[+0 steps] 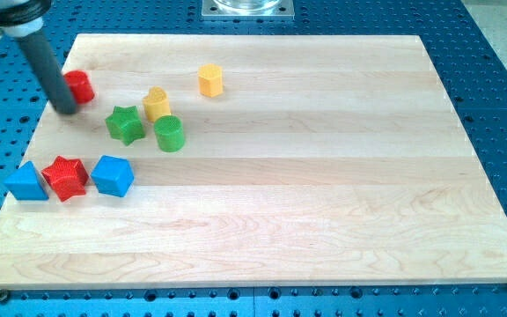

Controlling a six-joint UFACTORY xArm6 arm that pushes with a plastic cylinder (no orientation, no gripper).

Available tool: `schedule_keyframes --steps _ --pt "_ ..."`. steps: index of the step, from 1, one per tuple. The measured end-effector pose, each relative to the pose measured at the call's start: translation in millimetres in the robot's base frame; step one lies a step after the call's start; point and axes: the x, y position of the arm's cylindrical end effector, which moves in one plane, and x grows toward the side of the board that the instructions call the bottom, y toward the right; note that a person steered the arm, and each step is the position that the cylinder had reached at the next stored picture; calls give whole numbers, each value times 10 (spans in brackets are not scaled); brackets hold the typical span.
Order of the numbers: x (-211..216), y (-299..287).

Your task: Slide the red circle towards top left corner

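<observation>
My tip [64,109] was a plain rod end – it had no fingers, so it held nothing. It stood against the left side of the red circle [80,86], near the upper left part of the wooden board [324,211], and partly hid it. To the right lay the green star [125,124], the yellow block [156,103] and the green cylinder [170,134] – the cylinder and the yellow block seemed to touch
</observation>
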Motion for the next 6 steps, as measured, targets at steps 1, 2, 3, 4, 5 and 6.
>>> schedule_keyframes --steps 1,2,3,4,5,6 --pt "-509 0" --pt "-629 -6" --pt "-349 -162" --pt "124 -176" --pt "41 108" --pt "-262 186"
